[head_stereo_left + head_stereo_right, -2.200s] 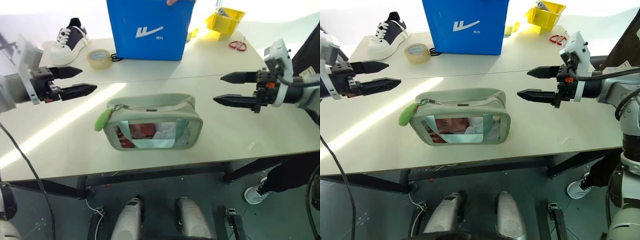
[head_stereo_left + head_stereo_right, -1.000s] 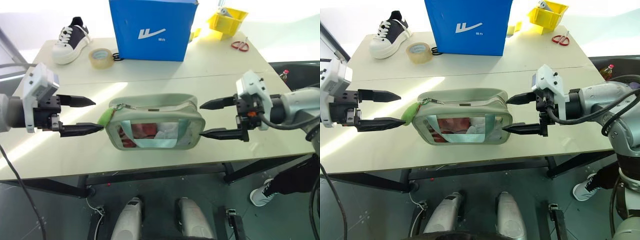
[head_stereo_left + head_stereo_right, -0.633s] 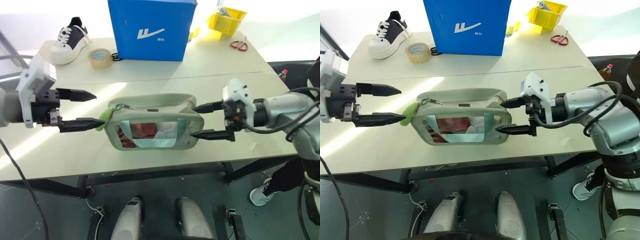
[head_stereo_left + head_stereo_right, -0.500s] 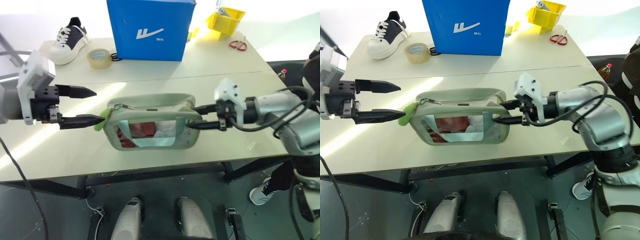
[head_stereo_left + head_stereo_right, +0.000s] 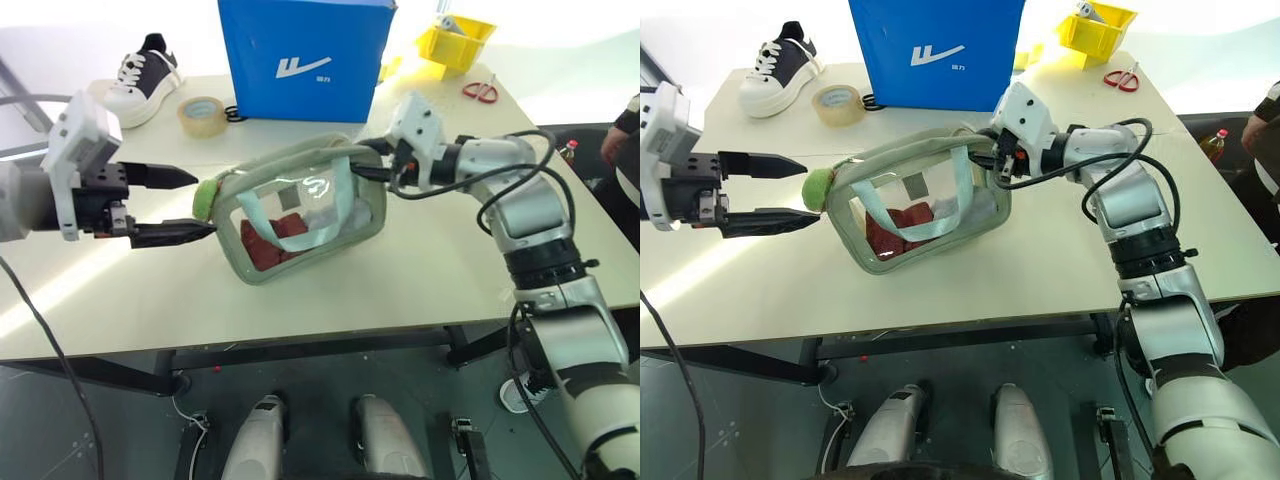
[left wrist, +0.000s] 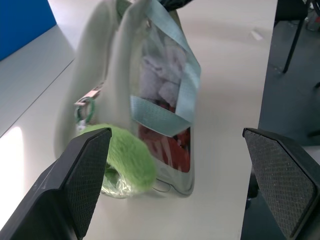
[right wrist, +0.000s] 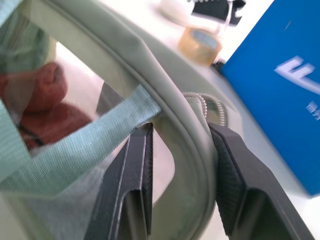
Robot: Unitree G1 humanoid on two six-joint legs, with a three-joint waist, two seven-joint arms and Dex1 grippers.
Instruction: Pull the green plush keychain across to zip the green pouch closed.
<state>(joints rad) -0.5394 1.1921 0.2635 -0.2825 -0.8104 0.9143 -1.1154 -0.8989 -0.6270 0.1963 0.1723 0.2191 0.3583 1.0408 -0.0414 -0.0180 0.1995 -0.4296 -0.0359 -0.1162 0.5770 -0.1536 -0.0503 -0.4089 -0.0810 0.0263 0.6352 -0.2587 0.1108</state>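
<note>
The green pouch (image 5: 300, 215) stands tilted on the table, its right end raised and its clear window showing red and pale-blue contents. My right gripper (image 5: 372, 166) is shut on the pouch's right end; in the right wrist view its fingers (image 7: 135, 170) clamp the sage rim. The green plush keychain (image 5: 205, 196) hangs at the pouch's left end on a metal ring. My left gripper (image 5: 812, 190) is open, one finger on either side of the keychain and neither touching it. In the left wrist view the keychain (image 6: 127, 162) lies close to one finger (image 6: 82, 175).
A blue bag (image 5: 300, 55) stands behind the pouch. A tape roll (image 5: 200, 115) and a shoe (image 5: 140, 75) sit at the back left, a yellow bin (image 5: 455, 40) and scissors (image 5: 480, 90) at the back right. A person's arm (image 5: 625, 130) shows at the right edge.
My right gripper closed on the pouch's right end and carried it up and toward the back, tilting the pouch. The left gripper stayed open by the keychain.
</note>
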